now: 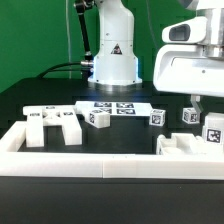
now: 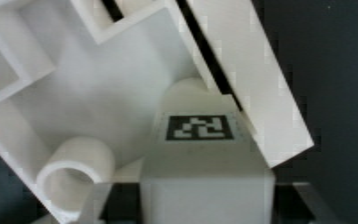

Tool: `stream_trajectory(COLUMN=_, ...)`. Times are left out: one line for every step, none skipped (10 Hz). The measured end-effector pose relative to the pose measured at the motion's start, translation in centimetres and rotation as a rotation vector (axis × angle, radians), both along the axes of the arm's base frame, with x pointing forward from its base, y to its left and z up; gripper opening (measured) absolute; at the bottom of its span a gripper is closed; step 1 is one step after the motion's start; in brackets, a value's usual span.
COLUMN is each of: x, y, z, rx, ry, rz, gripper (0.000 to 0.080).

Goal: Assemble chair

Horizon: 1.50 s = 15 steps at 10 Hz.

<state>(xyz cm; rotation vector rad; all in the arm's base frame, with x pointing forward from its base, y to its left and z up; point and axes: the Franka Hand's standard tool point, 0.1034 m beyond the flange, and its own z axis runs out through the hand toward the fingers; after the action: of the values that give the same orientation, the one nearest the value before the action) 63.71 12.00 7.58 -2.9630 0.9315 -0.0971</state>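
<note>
1. Since the gripper [image 1: 197,104] sits low at the exterior view's right and looks clamped on a tagged post [image 1: 190,116] of the chair, lift it straight up. Another tagged block [image 1: 213,130] stands just beside it.
2. In the wrist view the post runs centred between the jaws. You cannot tell whether it touches the slotted white piece [image 2: 87,70], so rise slowly.

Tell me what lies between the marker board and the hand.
Two small tagged chair blocks, one just beside the marker board and one beside the hand; the exterior view shows them.
</note>
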Motion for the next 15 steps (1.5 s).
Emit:
stream_trajectory(x=0.0, y=-0.07, z=-0.02, rx=0.012, ry=-0.001, rz=-0.105, gripper=0.029)
stream_trajectory(x=-0.09, y=-0.14, z=-0.05, rx=0.03, ry=-0.007, rz=-0.233, gripper=0.029)
stream_trajectory(x=-0.16, y=-0.07, z=-0.05, rx=0.04, ry=-0.004, rz=-0.329, gripper=0.029)
stream_trajectory(x=-0.22, y=-0.05, z=-0.05, rx=0.06, ry=0.003, rz=-0.456, gripper=0.029)
stream_trajectory(x=-0.25, y=-0.01, z=-0.07, rx=0.078, ry=0.011, rz=-0.564, gripper=0.0291)
stream_trajectory(x=-0.27, y=0.04, z=-0.09, rx=0.092, ry=0.015, rz=-0.653, gripper=0.0291)
stream_trajectory(x=-0.28, y=0.1, z=-0.1, rx=0.103, ry=0.018, rz=-0.747, gripper=0.0291)
stream_trajectory(x=-0.27, y=0.22, z=-0.09, rx=0.108, ry=0.019, rz=-0.822, gripper=0.0291)
stream_trajectory(x=-0.27, y=0.2, z=-0.1, rx=0.113, ry=0.022, rz=-0.879, gripper=0.0291)
stream_trajectory(x=-0.29, y=0.03, z=-0.11, rx=0.115, ry=0.026, rz=-0.937, gripper=0.0291)
stream_trajectory(x=-0.29, y=0.0, z=-0.11, rx=0.121, ry=0.029, rz=-0.993, gripper=0.0291)
stream_trajectory(x=-0.29, y=-0.08, z=-0.12, rx=0.124, ry=0.032, rz=-1.05, gripper=0.0291)
stream_trajectory(x=-0.29, y=-0.08, z=-0.11, rx=0.127, ry=0.033, rz=-1.09, gripper=0.0291)
stream_trajectory(x=-0.28, y=-0.07, z=-0.11, rx=0.13, ry=0.035, rz=-1.123, gripper=0.0291)
stream_trajectory(x=-0.29, y=-0.19, z=-0.14, rx=0.13, ry=0.035, rz=-1.139, gripper=0.0319)
